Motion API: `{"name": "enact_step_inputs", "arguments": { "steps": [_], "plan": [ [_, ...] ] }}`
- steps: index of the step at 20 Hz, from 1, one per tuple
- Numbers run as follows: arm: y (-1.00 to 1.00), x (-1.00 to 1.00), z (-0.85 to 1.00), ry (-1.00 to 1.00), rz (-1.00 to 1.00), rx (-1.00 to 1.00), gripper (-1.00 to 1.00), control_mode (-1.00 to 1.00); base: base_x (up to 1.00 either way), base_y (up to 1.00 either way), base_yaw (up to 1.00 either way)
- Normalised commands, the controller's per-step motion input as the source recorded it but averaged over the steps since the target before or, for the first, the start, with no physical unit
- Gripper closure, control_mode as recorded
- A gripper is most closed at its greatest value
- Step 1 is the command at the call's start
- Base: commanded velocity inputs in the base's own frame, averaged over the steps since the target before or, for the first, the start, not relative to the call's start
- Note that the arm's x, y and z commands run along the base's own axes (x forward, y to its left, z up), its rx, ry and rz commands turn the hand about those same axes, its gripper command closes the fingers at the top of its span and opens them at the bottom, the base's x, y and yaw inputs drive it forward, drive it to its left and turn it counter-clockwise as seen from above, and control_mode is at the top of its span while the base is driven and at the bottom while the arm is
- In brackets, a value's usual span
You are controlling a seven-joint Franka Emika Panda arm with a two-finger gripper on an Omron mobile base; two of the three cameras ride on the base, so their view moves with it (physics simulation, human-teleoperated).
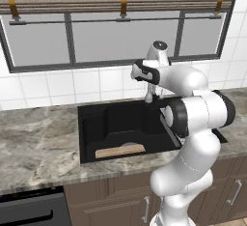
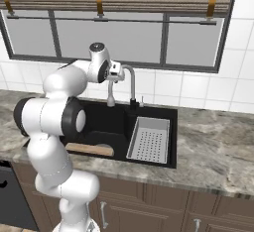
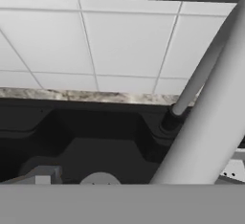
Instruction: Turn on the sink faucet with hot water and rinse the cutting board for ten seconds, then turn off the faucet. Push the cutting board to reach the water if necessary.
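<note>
My fingers hang above the sink at the back edge, just left of the faucet in the right base view, spread wide, holding nothing. In left base view the fingers sit in front of the tile wall, partly behind my forearm

Faucet: slim grey gooseneck, dark base at the basin's back rim. Hand cam has the faucet v close, two grey tubes running diagonally up to the right, dark base low between them, white tiles behind, counter strip under the tiles. Can't see any stream from the spout in any view

Cutting board lies flat on the basin floor against the front wall, left-of-centre in left base view, well apart from the spout. Right base view: cutting board at front-left of the basin, partly hidden by my elbow

Grey perforated tray sits in the sink's right half. Marble counter wraps the basin, window above
</note>
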Motion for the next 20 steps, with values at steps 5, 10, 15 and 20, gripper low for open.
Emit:
{"name": "enact_step_inputs", "arguments": {
  "steps": [5, 10, 15, 20],
  "plan": [
    [0.37, 0.26, 0.0, 0.0, 0.0, 0.0, -1.0, -1.0, 0.0, 0.0, 0.0],
    [0.31, 0.25, 0.0, 0.0, 0.0, 0.0, -1.0, -1.0, 0.0, 0.0, 0.0],
    [0.26, 0.25, 0.0, 0.0, 0.0, 0.0, -1.0, -1.0, 0.0, 0.0, 0.0],
    [0.16, 0.16, 0.0, 0.0, 0.0, 0.0, -1.0, -1.0, 0.0, 0.0, 0.0]
  ]
}}
